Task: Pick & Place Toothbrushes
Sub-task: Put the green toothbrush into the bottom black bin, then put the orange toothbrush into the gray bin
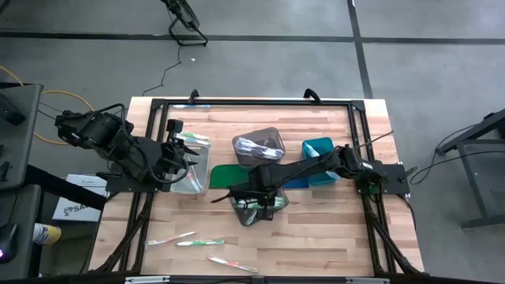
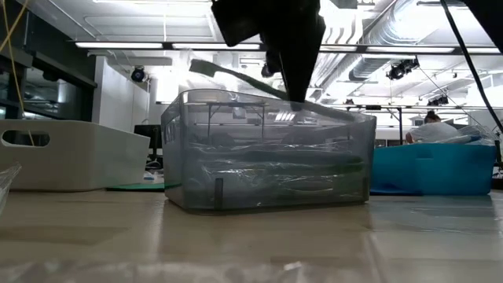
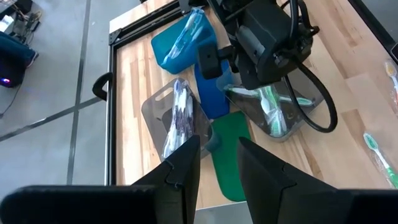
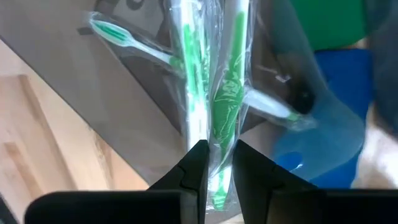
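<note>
Your right gripper (image 4: 216,163) hangs over the grey bin (image 1: 257,207), jaws pinching a wrapped green toothbrush (image 4: 225,93) lengthwise between them (left arm waits, jaws slightly open).

Green-and-white toothbrushes (image 4: 193,81), wrapped in clear film, lie lengthwise inside the grey bin (image 1: 259,207) at table centre. Three more toothbrushes (image 1: 199,243) lie loose on the wood, near the table edge beyond that bin.
</note>
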Robot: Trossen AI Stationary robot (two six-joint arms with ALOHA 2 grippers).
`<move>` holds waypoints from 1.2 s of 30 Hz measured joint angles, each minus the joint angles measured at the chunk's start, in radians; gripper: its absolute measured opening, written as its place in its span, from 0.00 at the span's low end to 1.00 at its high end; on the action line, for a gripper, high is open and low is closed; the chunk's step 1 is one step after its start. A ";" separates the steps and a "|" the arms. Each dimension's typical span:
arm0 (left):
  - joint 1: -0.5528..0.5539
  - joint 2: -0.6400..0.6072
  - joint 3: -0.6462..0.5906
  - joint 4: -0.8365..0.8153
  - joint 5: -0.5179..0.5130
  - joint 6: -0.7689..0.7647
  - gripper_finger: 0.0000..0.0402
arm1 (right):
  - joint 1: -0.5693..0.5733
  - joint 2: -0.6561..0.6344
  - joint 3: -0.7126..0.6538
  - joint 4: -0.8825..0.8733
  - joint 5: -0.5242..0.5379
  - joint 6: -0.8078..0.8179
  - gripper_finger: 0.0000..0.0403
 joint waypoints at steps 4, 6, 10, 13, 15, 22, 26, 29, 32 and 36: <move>0.000 0.000 0.000 -0.021 0.000 -0.001 0.25 | 0.000 0.013 0.000 0.001 -0.008 -0.024 0.14; 0.000 0.000 0.000 -0.031 0.000 -0.003 0.25 | 0.000 0.012 0.000 -0.001 -0.015 -0.029 0.17; 0.000 0.000 0.000 -0.047 0.000 -0.020 0.25 | 0.001 0.011 0.000 -0.008 -0.006 -0.016 0.25; 0.000 0.000 0.000 -0.050 0.000 -0.027 0.25 | 0.001 0.011 0.000 -0.032 -0.005 -0.001 0.32; 0.000 0.000 0.000 -0.053 0.002 -0.028 0.25 | 0.001 0.011 0.000 -0.047 -0.004 0.025 0.37; 0.000 -0.001 -0.006 -0.134 0.006 -0.075 0.25 | 0.011 -0.025 0.000 -0.088 -0.066 0.173 0.45; -0.015 -0.022 -0.089 -0.131 0.009 -0.128 0.25 | 0.050 -0.076 0.000 -0.098 -0.041 0.225 0.45; -0.072 -0.061 -0.203 -0.126 0.013 -0.204 0.25 | 0.092 -0.118 0.000 -0.098 0.021 0.263 0.45; -0.129 -0.100 -0.346 -0.073 0.014 -0.296 0.25 | 0.141 -0.162 0.000 -0.098 0.115 0.317 0.45; -0.223 -0.151 -0.545 0.043 0.043 -0.436 0.25 | 0.210 -0.207 0.000 -0.113 0.231 0.398 0.45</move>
